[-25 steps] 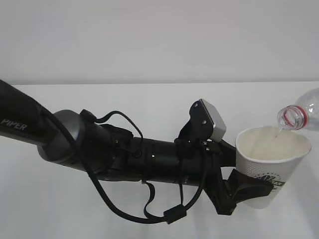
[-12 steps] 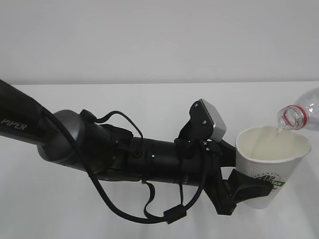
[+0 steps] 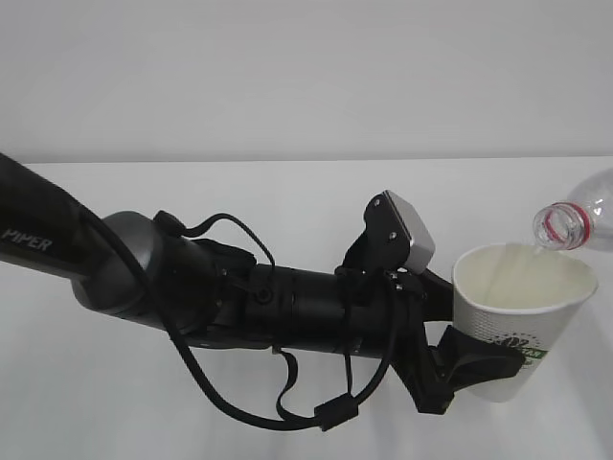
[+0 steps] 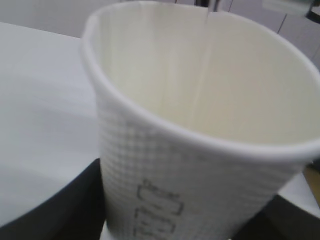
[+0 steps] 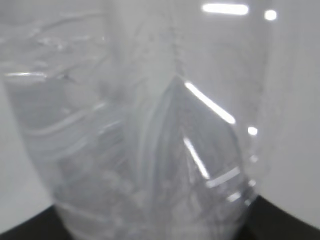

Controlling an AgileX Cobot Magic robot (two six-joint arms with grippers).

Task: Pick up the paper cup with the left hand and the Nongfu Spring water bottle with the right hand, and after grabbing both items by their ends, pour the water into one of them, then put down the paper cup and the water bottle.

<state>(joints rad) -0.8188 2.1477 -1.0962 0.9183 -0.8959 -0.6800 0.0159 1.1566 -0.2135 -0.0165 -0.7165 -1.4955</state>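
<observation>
The white paper cup (image 3: 522, 311) with its green logo hangs upright above the table at the right, and my left gripper (image 3: 498, 369) is shut on its lower part. The left wrist view is filled by the cup (image 4: 200, 165), with black fingers (image 4: 50, 210) on either side. The Nongfu Spring water bottle (image 3: 579, 220) enters tilted from the right edge, its open mouth with the red neck ring over the cup's rim. A thin stream of water (image 4: 204, 55) runs down inside the cup. My right gripper (image 5: 155, 231) is shut on the clear bottle (image 5: 140, 125); in the exterior view it is out of sight.
The left arm (image 3: 239, 297), with looped cables and a grey camera box (image 3: 407, 230), stretches across the white table (image 3: 287, 192) from the left edge. A plain light wall stands behind.
Neither arm, cup nor bottle has visibly moved; the thin stream keeps running from the bottle's mouth into the cup.
</observation>
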